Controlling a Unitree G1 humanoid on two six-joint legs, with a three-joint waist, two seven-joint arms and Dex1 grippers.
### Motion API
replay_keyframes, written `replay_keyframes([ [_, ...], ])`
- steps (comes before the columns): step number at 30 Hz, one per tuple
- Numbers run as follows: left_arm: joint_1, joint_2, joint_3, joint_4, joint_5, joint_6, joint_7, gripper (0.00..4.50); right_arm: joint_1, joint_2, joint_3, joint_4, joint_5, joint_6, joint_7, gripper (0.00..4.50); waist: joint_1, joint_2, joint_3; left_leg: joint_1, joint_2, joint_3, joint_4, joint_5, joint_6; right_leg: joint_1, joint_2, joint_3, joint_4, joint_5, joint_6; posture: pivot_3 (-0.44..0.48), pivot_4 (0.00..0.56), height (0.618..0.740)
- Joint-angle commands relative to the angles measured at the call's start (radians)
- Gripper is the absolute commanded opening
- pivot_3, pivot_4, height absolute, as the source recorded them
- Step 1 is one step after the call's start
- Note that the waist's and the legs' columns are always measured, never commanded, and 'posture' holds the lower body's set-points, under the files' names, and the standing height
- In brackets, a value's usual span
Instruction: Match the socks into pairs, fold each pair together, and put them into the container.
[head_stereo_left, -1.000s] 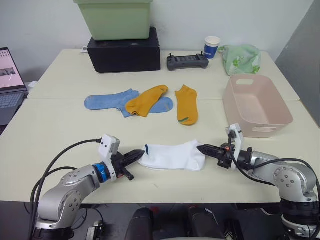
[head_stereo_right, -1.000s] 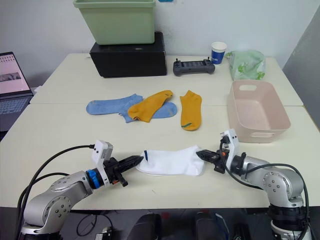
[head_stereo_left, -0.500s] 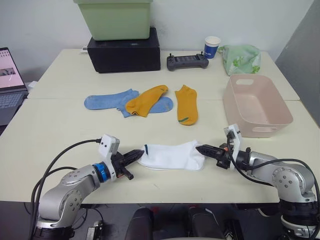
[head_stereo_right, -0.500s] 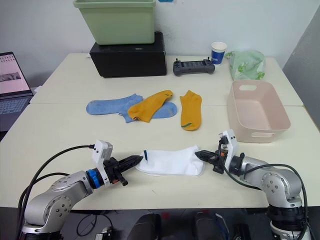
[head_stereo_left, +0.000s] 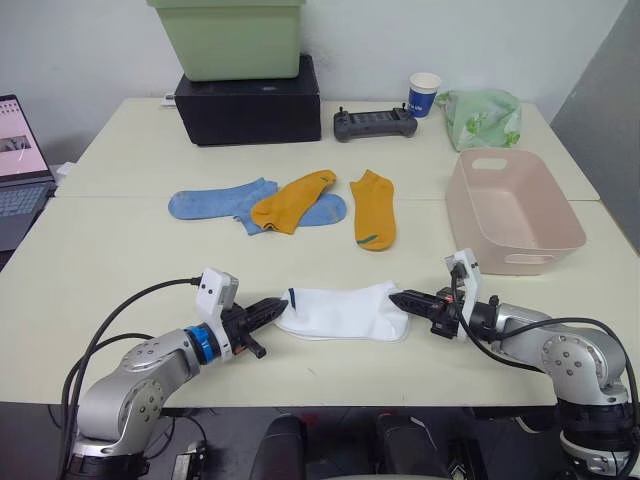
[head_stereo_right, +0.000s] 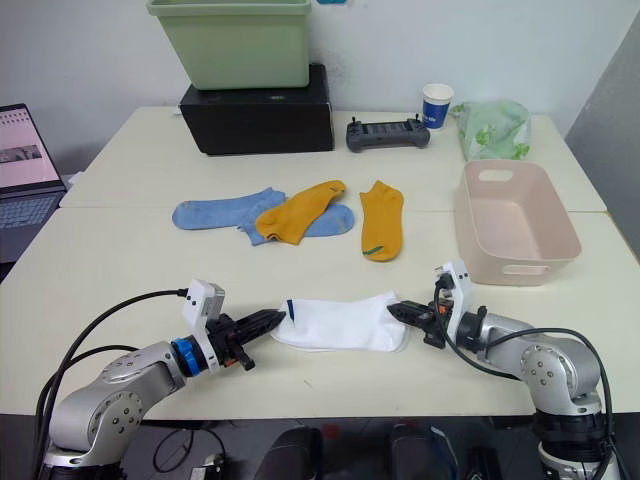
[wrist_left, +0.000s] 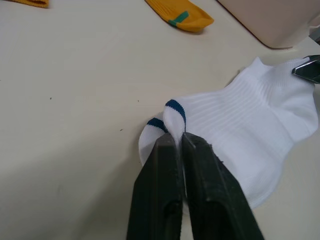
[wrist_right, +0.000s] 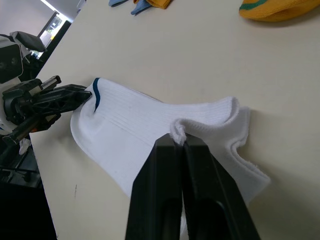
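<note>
grippers (head_stereo_left: 276, 306) (head_stereo_left: 398, 298) pinch white socks (head_stereo_left: 345, 311)

White socks (head_stereo_left: 345, 311): soft ribbed knit, matt, which I see pinched at both ends. Orange socks (head_stereo_left: 374, 208) and blue socks (head_stereo_left: 215, 199): the same matt knit. Container (head_stereo_left: 510, 210) at the table's right edge: smooth pink plastic, faint sheen. Table (head_stereo_left: 120, 250): smooth matt cream top. My gripper fingers (wrist_left: 200, 200): black, smooth, slightly glossy.

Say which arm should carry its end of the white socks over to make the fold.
Either could: both are shut on the white socks. I'd lean to the right gripper, since it is nearer the pink tub; the left gripper anchors the toe end.
</note>
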Motion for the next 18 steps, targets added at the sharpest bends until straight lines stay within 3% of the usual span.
replay_keyframes([
  [1,0.002,0.015,0.053,-0.017,-0.012,-0.017,0.004,1.56,-0.009,-0.020,-0.035,-0.030,0.029,-0.011,0.016,1.72,0.000,0.000,0.000,0.000,0.000,0.000,0.000,0.000,0.000,0.000,0.000,0.000,0.000,0.000,0.000,0.000,0.150,0.740],
  [6,0.008,0.058,0.148,-0.042,-0.063,-0.004,-0.028,3.22,-0.020,-0.060,-0.084,-0.061,0.024,-0.059,0.033,3.42,0.000,0.000,0.000,0.000,0.000,0.000,0.000,0.000,0.000,0.000,0.000,0.000,0.000,0.000,0.000,0.000,0.150,0.740],
  [10,-0.012,0.084,0.182,-0.037,-0.078,-0.030,-0.050,4.46,-0.042,-0.083,-0.115,-0.095,0.022,-0.107,0.039,3.43,0.000,0.000,0.000,0.000,0.000,0.000,0.000,0.000,0.000,-0.001,0.000,0.000,0.000,0.000,0.000,0.000,0.150,0.740],
  [14,-0.084,0.087,0.106,-0.031,-0.028,-0.068,-0.071,4.46,-0.075,-0.104,-0.026,-0.120,-0.040,-0.184,0.094,3.43,0.000,0.000,0.000,0.000,0.000,0.000,0.000,0.000,0.000,0.000,0.000,0.000,0.000,0.000,0.000,0.000,0.150,0.740],
  [15,-0.105,0.086,0.058,-0.026,0.010,-0.090,-0.078,4.27,-0.084,-0.100,0.017,-0.122,-0.072,-0.213,0.104,3.43,0.000,0.000,0.000,0.000,0.000,0.000,0.000,0.000,0.000,0.000,0.000,-0.001,-0.001,0.000,0.000,0.000,0.150,0.740],
  [18,-0.161,0.072,-0.055,0.004,0.088,-0.145,-0.102,3.55,-0.103,-0.096,0.161,-0.091,-0.230,-0.340,0.120,2.84,0.000,0.000,0.000,0.000,-0.001,0.000,0.000,0.000,0.000,0.000,0.000,0.000,-0.001,0.000,0.000,0.000,0.150,0.740],
])
